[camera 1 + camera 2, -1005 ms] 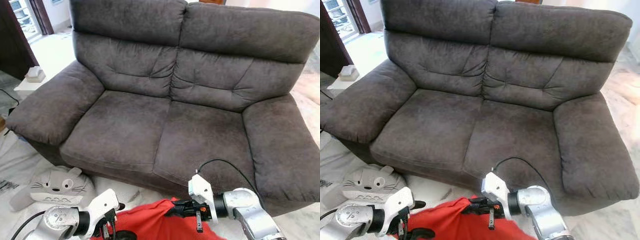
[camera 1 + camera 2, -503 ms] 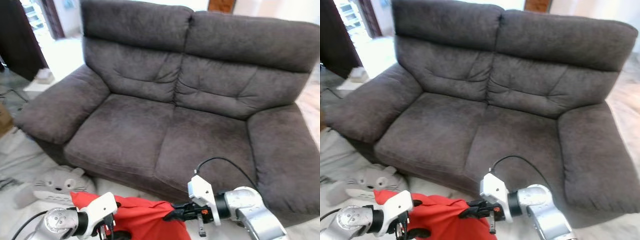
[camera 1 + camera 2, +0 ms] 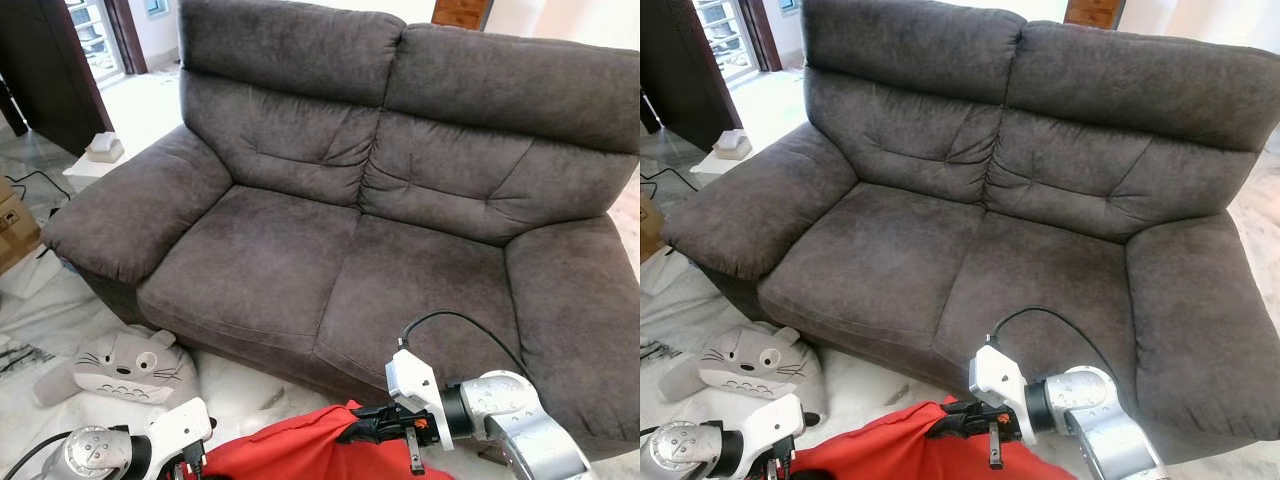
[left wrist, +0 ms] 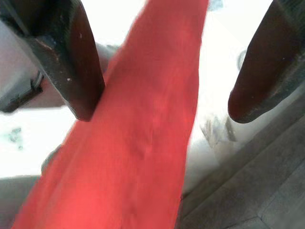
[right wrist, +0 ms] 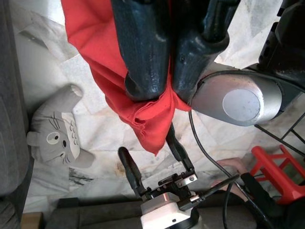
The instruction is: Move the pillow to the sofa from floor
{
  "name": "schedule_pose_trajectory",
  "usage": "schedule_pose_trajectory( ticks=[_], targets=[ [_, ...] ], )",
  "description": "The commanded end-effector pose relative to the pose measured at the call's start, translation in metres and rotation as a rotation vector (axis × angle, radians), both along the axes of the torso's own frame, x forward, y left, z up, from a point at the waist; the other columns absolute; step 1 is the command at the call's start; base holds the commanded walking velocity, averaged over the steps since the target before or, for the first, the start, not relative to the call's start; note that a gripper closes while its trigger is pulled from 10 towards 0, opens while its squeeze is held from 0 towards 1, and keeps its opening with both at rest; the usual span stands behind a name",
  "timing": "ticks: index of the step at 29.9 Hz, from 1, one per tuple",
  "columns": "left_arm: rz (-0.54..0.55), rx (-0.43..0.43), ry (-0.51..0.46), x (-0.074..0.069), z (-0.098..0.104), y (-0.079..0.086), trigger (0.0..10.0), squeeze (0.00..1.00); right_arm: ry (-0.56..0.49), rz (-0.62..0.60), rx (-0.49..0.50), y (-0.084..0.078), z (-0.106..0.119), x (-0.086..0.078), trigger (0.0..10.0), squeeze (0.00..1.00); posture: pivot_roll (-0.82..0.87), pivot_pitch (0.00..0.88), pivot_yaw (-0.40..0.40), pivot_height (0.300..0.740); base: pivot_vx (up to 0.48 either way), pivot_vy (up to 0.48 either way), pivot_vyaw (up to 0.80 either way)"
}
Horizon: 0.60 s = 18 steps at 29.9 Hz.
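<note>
Sofa (image 3: 330, 250) in dark grey takes up most of what we're facing, both seat cushions bare. Our red pillow (image 3: 300, 455) is off the floor, slung low between our arms just in front of the seat edge. On the white floor (image 3: 50, 310) by the sofa's left corner lies a grey cat-face plush cushion (image 3: 115, 368). Right claw (image 5: 159, 88) is pinched tight on a red corner. Left claw (image 4: 159, 107) has its fingers spread wide around the fabric.
</note>
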<state>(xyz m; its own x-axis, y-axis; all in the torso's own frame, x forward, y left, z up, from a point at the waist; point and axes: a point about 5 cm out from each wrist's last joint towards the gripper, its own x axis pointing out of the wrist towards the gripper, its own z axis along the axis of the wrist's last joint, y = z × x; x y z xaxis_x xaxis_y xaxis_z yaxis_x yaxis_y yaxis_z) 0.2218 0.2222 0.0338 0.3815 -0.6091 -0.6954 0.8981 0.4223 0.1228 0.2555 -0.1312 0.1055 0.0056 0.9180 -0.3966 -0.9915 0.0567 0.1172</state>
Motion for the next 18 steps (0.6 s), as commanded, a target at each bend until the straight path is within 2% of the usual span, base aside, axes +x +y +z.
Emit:
schedule_pose_trajectory(
  ticks=[1, 10, 14, 18],
  targets=[
    [-0.021, 0.038, 0.052, -0.01, -0.009, 0.006, 10.0, 0.0, -0.072, 0.042, 0.086, 0.005, 0.022, 0.002, 10.0, 0.0, 0.16, 0.096, -0.038, 0.74, 0.0, 0.0, 0.0],
    [-0.044, 0.094, 0.082, -0.021, -0.025, 0.011, 10.0, 0.0, -0.076, 0.051, 0.081, 0.004, 0.025, 0.0, 10.0, 0.0, 0.16, 0.085, -0.039, 0.74, 0.0, 0.0, 0.0],
    [-0.052, 0.165, 0.059, -0.024, -0.03, 0.019, 10.0, 0.0, -0.074, 0.056, 0.076, 0.003, 0.025, 0.0, 10.0, 0.0, 0.15, 0.077, -0.04, 0.74, 0.0, 0.0, 0.0],
    [-0.024, 0.184, 0.033, -0.024, -0.03, 0.026, 10.0, 0.0, -0.071, 0.058, 0.076, 0.003, 0.024, -0.001, 10.0, 0.0, 0.15, 0.077, -0.04, 0.74, 0.0, 0.0, 0.0]
  ],
)
